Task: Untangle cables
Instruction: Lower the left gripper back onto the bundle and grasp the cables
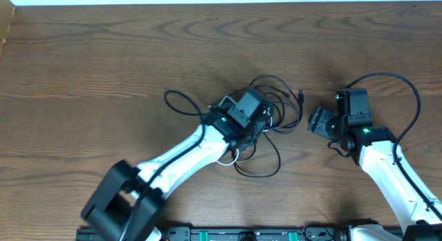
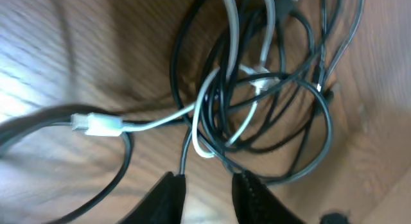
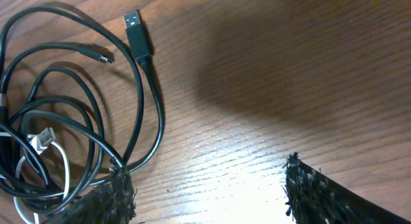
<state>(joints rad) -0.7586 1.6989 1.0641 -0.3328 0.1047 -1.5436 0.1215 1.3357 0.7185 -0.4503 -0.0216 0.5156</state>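
my left gripper (image 2: 209,185) hung over the cables (image 2: 221,112), jaws narrowly apart. a black cord (image 2: 185,150) ran down to one fingertip, and i could not tell whether it was pinched. the tangle, with its white cord (image 2: 103,126), lay just ahead. my right gripper (image 3: 209,179) stood open over bare table (image 3: 289,70), the cables beside one finger, a plug (image 3: 135,31) ahead.

Cables (image 2: 257,83): were mostly black.
White cable (image 2: 154,123): was white, plug included.
Table (image 1: 103,61): was brown, with wavy wood grain.
Left arm (image 1: 183,152): was white, black-jointed.
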